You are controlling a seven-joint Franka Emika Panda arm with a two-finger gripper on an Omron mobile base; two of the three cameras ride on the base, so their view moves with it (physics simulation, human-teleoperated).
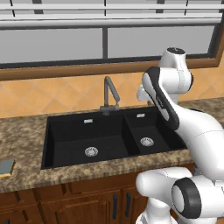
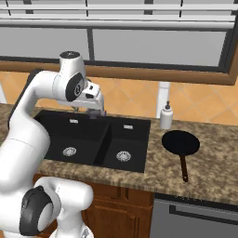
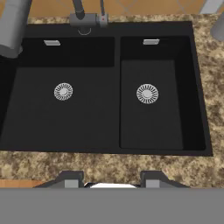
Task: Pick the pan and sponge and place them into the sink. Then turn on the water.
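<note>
sponge cut by the left base view's left edge, sink's right rim hidden behind the arm there, faucet top cropped in hand view, fingertips barely visible

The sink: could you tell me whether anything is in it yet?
Empty. Both basins of the sink show bare black floors around their drains; the pan sits on the counter to its right, the sponge to its left.

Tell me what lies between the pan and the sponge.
The sink lies between them: in the left base view the sponge sits on the counter left of it; in the right base view the pan sits right of it.
</note>
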